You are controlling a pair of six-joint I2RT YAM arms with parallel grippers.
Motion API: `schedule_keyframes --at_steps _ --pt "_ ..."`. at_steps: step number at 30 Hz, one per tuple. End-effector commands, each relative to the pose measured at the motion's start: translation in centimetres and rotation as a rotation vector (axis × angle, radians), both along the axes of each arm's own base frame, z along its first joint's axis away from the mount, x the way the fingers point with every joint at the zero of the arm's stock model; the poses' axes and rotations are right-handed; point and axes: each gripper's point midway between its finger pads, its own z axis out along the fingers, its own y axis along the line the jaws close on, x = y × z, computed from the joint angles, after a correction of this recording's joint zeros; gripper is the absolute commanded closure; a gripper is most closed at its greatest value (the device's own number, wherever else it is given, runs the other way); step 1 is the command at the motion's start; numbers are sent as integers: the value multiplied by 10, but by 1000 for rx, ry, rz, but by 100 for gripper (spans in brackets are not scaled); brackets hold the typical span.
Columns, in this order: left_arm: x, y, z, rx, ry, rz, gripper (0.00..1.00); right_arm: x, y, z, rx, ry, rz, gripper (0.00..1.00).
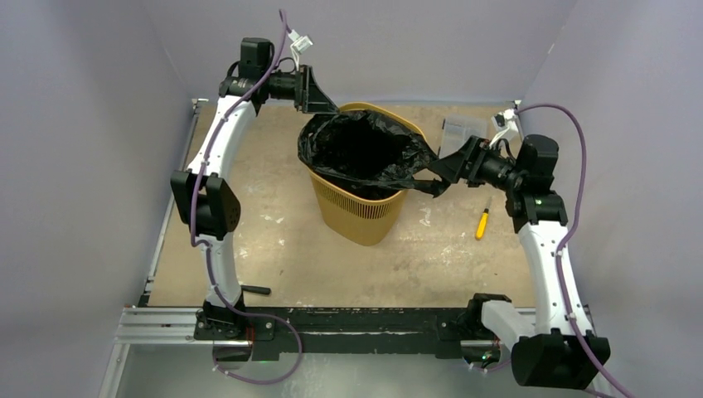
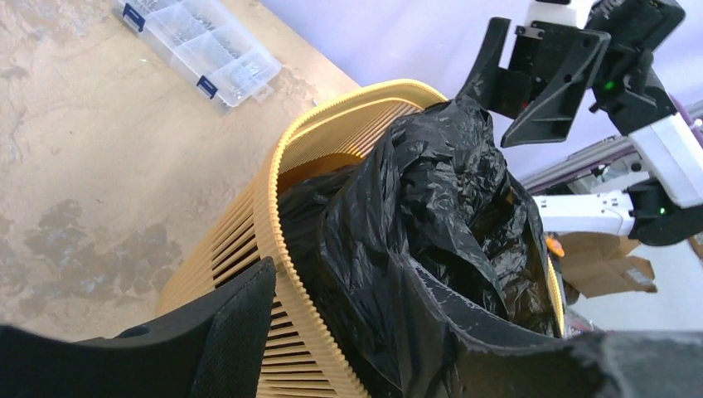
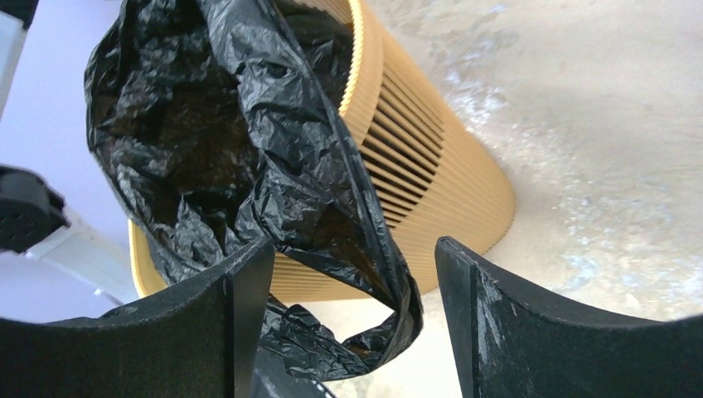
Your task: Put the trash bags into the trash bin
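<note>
Black plastic fingers first: the left gripper (image 2: 332, 290) sits at the far-left corner of the basket with its jaws parted, one finger outside the wall, the other inside under the film. It straddles the rim, and no firm pinch shows. Across the opening, the right gripper (image 3: 352, 249) stands wide too. A twisted fold of the film loops through the gap and hangs by one finger, but nothing is clamped.

Between them, the thin, glossy, wrinkled black plastic trash bag (image 1: 365, 149) is sunk into the orange-yellow mesh-walled plastic trash bin (image 1: 356, 215), its mouth gaping upward. The bin stands upright in the middle of the worn tan table (image 1: 431, 274).

And the score? Most of the work looks done: the body of the bag is down inside, and the film covers the left rim but sags inside the near one. What's left, by the look of it, is the near rim and the right side. There a tongue of film stretches out past the rim toward the right gripper, and the far-right rim shows bare yellow. That flap needs to be tucked in or laid over the edge.
</note>
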Motion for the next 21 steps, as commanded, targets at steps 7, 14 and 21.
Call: schedule_keyframes --at_steps 7,14,21 --pt "-23 -6 24 -79 -70 -122 84 -15 28 20 74 -105 262 36" --pt "-24 -9 70 -184 -159 -96 100 -11 23 23 54 -116 202 67" --pt "-24 -2 95 -170 -279 3 100 3 6 39 -28 -149 83 88"
